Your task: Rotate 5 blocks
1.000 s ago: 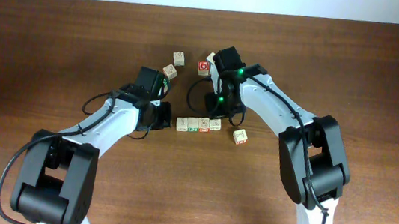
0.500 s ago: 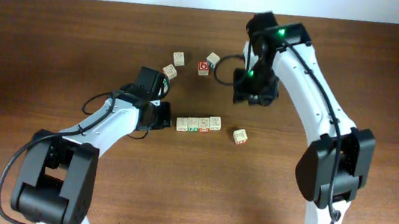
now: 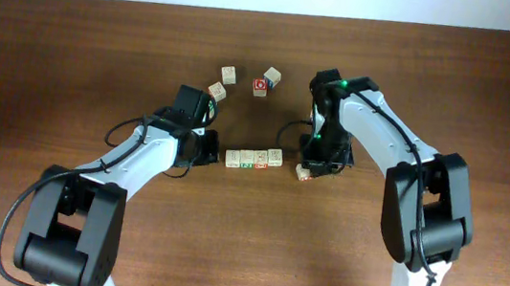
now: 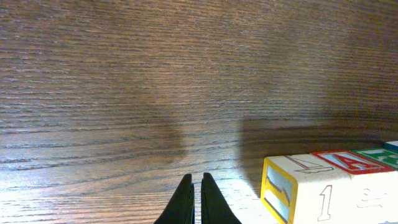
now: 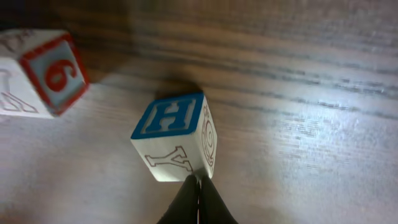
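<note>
A row of pale letter blocks (image 3: 253, 158) lies at the table's middle. Its left end block (image 4: 311, 190), yellow-bordered, shows at the lower right of the left wrist view. My left gripper (image 4: 193, 182) is shut and empty, low over the wood just left of that block; overhead it sits at the row's left end (image 3: 213, 148). A lone block with a blue H on its far side lies right of the row (image 3: 303, 174). My right gripper (image 5: 198, 182) is shut, its tips touching that block's near lower corner. A block with a red 9 (image 5: 43, 73) lies to its left.
Behind the row lie two more pale blocks (image 3: 229, 73) (image 3: 216, 90), a tilted pale cube (image 3: 272, 74) and a cube with a bright red face (image 3: 260, 86). Both arms reach in from the near edge, and the right arm's cable loops beside the row's right end.
The right arm left the row's right end, swung up and back, then came down with shut jaws against the lone H block. The left arm stayed put.
</note>
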You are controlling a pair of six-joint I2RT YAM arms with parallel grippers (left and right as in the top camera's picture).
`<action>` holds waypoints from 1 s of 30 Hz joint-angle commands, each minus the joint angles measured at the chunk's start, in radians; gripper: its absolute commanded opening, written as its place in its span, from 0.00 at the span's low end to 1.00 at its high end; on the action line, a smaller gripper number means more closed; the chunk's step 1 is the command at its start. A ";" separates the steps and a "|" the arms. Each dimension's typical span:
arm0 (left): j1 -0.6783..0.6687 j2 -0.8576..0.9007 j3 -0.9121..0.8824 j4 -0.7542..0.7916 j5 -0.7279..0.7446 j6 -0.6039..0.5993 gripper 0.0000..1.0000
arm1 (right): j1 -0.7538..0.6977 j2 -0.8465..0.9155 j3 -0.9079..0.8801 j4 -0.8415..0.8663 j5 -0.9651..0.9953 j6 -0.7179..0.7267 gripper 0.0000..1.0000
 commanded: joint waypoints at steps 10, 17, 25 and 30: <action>0.004 0.006 -0.001 0.002 -0.007 -0.010 0.05 | 0.003 0.039 -0.034 0.117 -0.052 -0.045 0.06; 0.004 0.006 -0.001 0.002 -0.007 -0.010 0.05 | 0.060 0.039 -0.035 0.181 -0.061 0.064 0.06; 0.004 0.006 -0.001 0.002 -0.007 -0.010 0.05 | 0.074 0.039 -0.025 0.156 -0.058 0.064 0.13; 0.001 0.006 -0.001 -0.006 0.001 -0.010 0.04 | 0.072 0.037 0.098 0.083 -0.050 0.014 0.32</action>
